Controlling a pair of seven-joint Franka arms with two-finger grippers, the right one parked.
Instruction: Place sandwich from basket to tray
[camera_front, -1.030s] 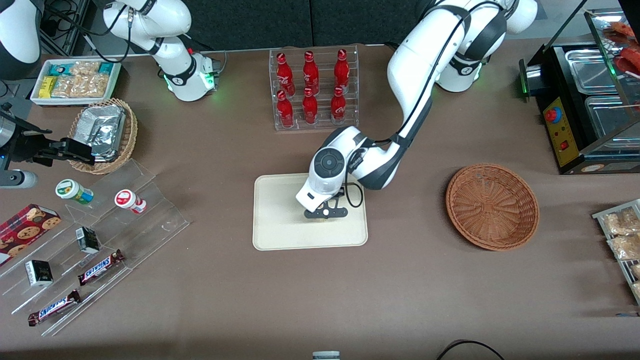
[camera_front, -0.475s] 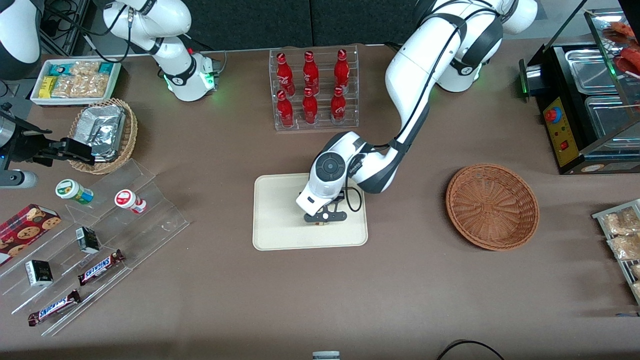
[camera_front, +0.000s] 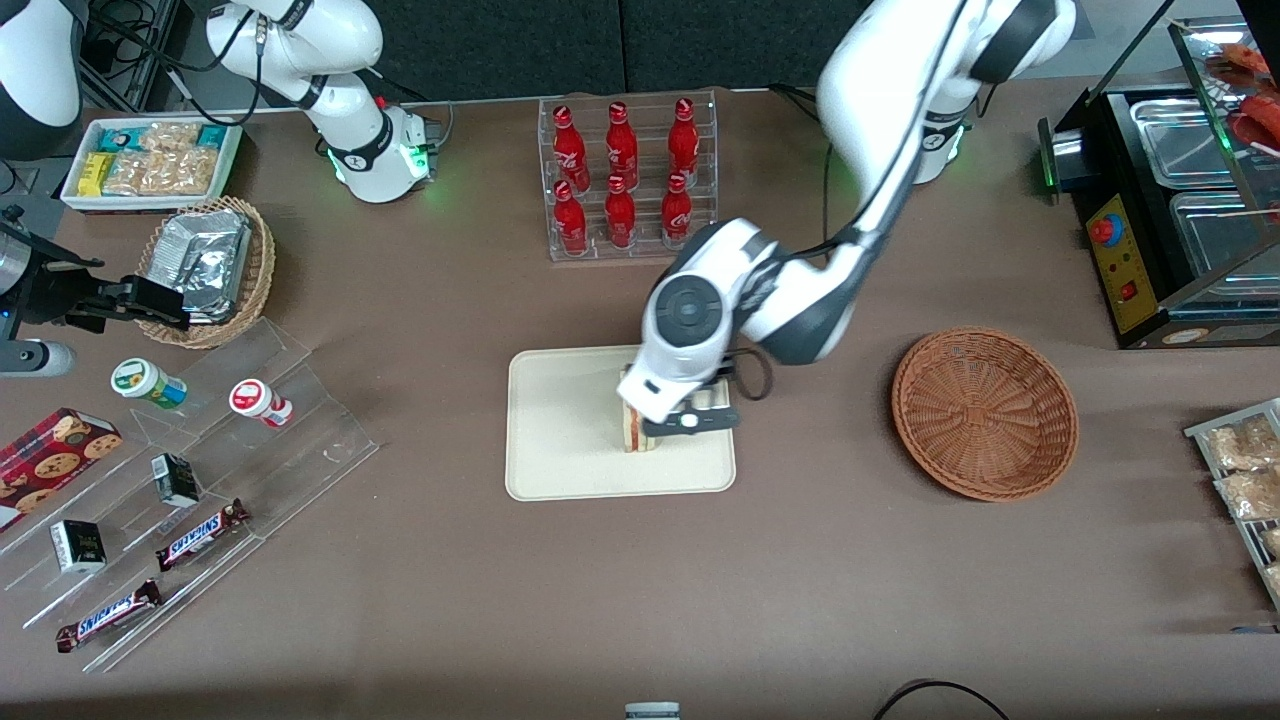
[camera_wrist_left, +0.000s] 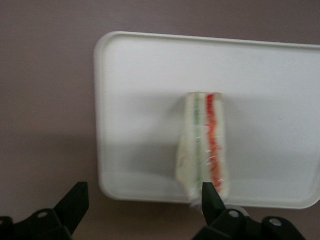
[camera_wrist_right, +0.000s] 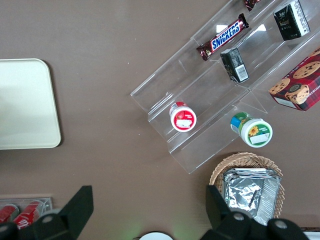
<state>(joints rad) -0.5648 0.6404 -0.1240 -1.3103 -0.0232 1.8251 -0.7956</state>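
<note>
Lifting off vs 0.5 s ago: gripper (camera_wrist_left: 137, 205) now above tray (camera_front: 560, 470), fingers (camera_wrist_left: 75, 200) spread, holding nothing. Sandwich (camera_front: 633, 432) left on smooth cream tray, pale triangular wedge, red/green filling. Round woven basket (camera_front: 985, 412) sitting apart on bench.

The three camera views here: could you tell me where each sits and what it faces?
Front view: high up, looking down on the table; shows both arms, the tool over the tray, the empty basket.
Left wrist view: on the working arm, facing down; open tool above the sandwich.
Right wrist view: on the parked arm, facing down at the snack rack.
All three share the tray.
</note>
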